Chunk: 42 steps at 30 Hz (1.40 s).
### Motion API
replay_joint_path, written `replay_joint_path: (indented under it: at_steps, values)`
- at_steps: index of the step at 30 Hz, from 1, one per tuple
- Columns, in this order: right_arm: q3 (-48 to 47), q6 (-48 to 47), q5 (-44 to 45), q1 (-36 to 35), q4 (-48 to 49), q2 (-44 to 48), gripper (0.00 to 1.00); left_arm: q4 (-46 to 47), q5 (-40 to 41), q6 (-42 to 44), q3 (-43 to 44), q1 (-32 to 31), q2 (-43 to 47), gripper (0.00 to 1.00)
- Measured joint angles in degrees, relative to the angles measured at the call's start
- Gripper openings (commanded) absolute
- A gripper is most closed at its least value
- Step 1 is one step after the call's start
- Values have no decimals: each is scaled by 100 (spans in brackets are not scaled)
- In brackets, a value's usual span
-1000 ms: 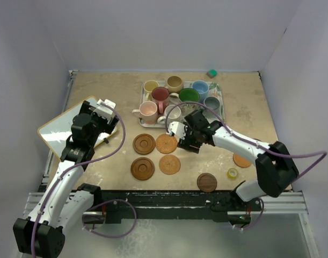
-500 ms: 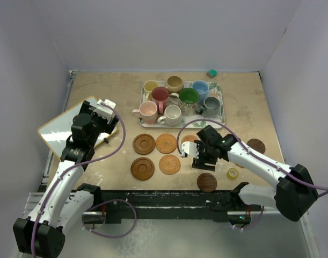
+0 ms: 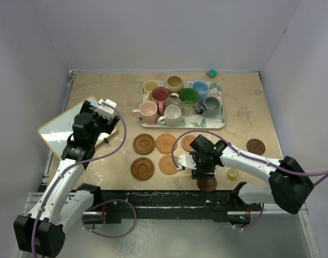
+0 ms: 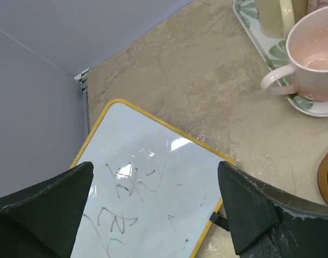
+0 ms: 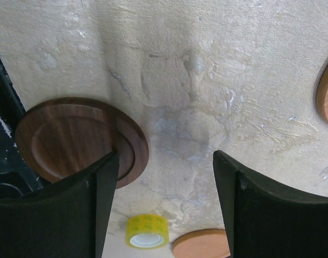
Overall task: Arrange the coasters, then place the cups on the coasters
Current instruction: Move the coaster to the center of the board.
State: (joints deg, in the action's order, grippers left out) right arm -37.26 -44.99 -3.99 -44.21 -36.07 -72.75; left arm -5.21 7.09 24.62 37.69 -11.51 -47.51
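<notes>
Several coasters lie in two rows at mid-table: a brown one (image 3: pixel 144 143) and two orange ones (image 3: pixel 165 143) (image 3: pixel 189 142) behind, a dark one (image 3: pixel 143 168) and an orange one (image 3: pixel 168 164) in front. My right gripper (image 3: pixel 201 173) (image 5: pixel 164 204) hangs open low over the table, its left finger (image 5: pixel 94 209) overlapping the rim of a dark wooden coaster (image 3: pixel 207 184) (image 5: pixel 72 140). Another dark coaster (image 3: pixel 255 146) lies far right. The cups, among them pink (image 3: pixel 147 111) (image 4: pixel 314 59) and green (image 3: pixel 188 98), stand on the leaf-print tray (image 3: pixel 220 115). My left gripper (image 3: pixel 106 106) (image 4: pixel 153 209) is open and empty.
A yellow-edged whiteboard (image 3: pixel 59 129) (image 4: pixel 142 188) lies under the left gripper. A small yellow tape roll (image 3: pixel 232 173) (image 5: pixel 147 231) sits by an orange coaster (image 5: pixel 201 244) near the front edge. A green block (image 3: pixel 211 73) lies at the back wall.
My right gripper has moved from the back row of coasters toward the near edge, over the dark coaster. An orange coaster now lies third in the back row. The left arm stayed still.
</notes>
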Motion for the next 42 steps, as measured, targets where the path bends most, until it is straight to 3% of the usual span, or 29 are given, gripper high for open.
replay_joint_path:
  at_steps: [24, 42]
  values:
    - [-501, 654, 424, -35, 221, -726, 61, 0, 42, 2, 0, 0, 66, 95]
    - [-1161, 852, 946, 79, 1633, -1528, 59, 0, 44, 2, 0, 0, 103, 95]
